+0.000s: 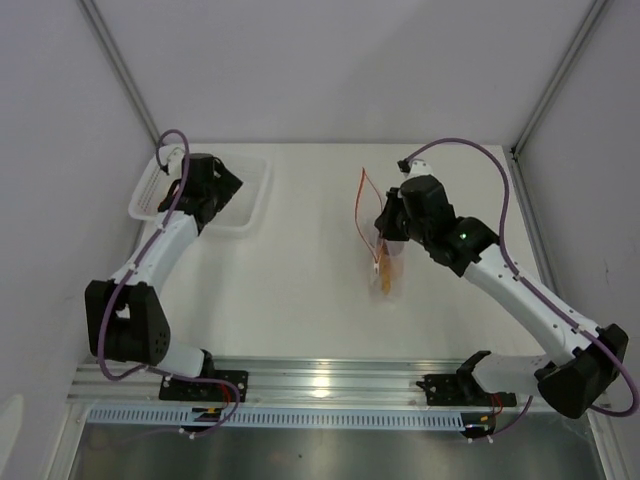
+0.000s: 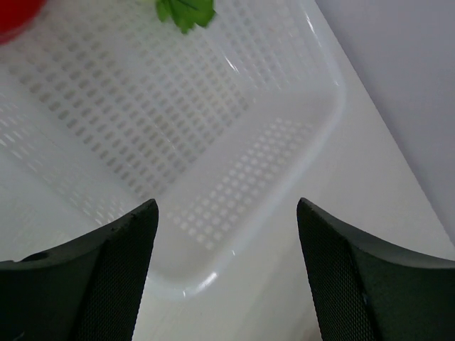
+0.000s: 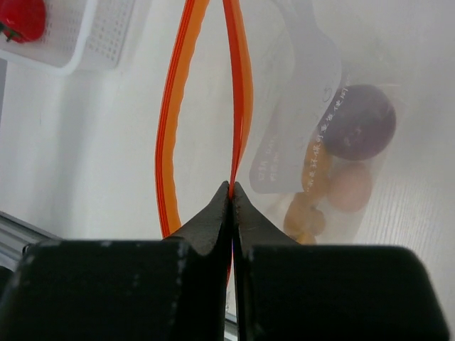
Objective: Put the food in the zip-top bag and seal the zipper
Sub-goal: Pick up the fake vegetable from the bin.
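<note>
The clear zip-top bag (image 1: pixel 386 268) hangs open in the middle of the table, its orange-red zipper (image 1: pixel 364 198) spread in a loop. My right gripper (image 1: pixel 384 232) is shut on one side of the zipper (image 3: pixel 239 106) and holds the mouth up. Inside the bag (image 3: pixel 284 106) lie the purple food (image 3: pixel 359 121), the orange-yellow long food (image 3: pixel 309 206) and a pale round piece. My left gripper (image 2: pixel 227 213) is open and empty above the near corner of the white basket (image 2: pixel 213 277). The red food (image 2: pixel 14 14) lies in the basket's near part, and the white food's green leaves (image 2: pixel 186 11) lie farther back.
The white slotted basket (image 1: pixel 255 195) stands at the back left by the wall, with the left arm (image 1: pixel 160 250) over it. White walls close in the table on three sides. A metal rail (image 1: pixel 320 385) runs along the near edge.
</note>
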You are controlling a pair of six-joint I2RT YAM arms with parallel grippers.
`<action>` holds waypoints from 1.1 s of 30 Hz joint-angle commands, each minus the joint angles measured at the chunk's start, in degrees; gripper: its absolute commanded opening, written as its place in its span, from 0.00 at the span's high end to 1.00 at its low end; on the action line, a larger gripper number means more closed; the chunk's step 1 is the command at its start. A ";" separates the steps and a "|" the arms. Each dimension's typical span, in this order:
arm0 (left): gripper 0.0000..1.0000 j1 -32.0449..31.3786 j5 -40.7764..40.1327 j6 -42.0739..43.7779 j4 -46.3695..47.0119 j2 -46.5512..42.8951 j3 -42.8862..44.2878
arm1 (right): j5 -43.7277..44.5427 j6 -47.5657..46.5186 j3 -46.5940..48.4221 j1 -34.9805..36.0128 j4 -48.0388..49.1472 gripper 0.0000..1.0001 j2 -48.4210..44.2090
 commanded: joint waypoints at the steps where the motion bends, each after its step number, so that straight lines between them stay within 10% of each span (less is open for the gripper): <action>1: 0.20 4.85 -4.72 -9.67 1.54 4.65 5.56 | -4.46 -0.39 -3.18 0.06 4.75 1.00 1.11; 33: 0.13 18.74 3.99 -36.24 -14.46 44.92 40.48 | -10.00 -1.10 -11.89 -0.47 15.92 1.00 5.59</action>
